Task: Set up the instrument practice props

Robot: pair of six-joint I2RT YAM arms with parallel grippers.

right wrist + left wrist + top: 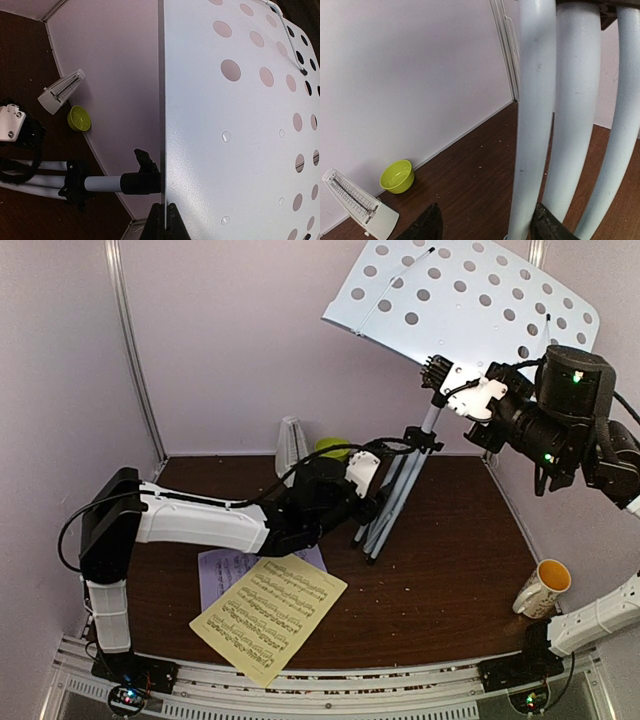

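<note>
Top view: white perforated music stand on grey tripod is held tilted over the table. A yellow printed music sheet overlaps a lilac sheet front left. A small white pyramid metronome is by the back wall.
Left wrist: left gripper jaws spread around one tripod leg.
Right wrist: right gripper jaws pinching the stand's panel edge.

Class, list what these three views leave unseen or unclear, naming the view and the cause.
- Lilac sheet: top view, partly covered by the yellow sheet and the left arm.
- Left gripper: left wrist view, only fingertips show above the bottom edge; contact with the tripod leg unclear.
- Music stand desk: right wrist view, cut off by the right edge.
- Printed notes: top view, too small to read.
</note>
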